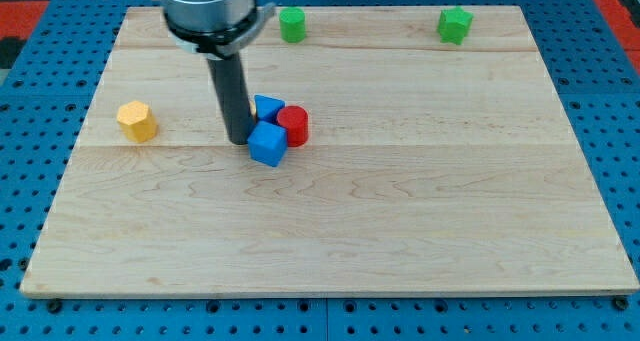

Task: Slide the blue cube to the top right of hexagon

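Observation:
The blue cube [268,144] lies near the middle of the wooden board [400,221]. My tip [239,140] touches the board just left of the blue cube, against its left side. A second blue block [267,108] sits just behind the cube, just right of the rod. A red cylinder [294,125] touches the cube at its upper right. The yellow hexagon [137,120] lies far to the view's left, well apart from the cluster.
A green block [292,24] sits at the board's top edge, right of the arm's body. Another green block [455,25] sits at the top right. The board rests on a blue pegboard [620,131].

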Controlling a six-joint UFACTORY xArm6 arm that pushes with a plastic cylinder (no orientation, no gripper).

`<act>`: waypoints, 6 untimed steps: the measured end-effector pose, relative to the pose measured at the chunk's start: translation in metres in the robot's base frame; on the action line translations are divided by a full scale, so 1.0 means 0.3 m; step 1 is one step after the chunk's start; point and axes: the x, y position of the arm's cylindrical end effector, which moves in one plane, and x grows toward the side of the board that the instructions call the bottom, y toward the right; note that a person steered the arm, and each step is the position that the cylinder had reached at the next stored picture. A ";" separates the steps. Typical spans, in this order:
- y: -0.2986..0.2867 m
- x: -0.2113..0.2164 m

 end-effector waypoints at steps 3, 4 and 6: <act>0.279 0.104; 0.392 0.131; 0.428 0.131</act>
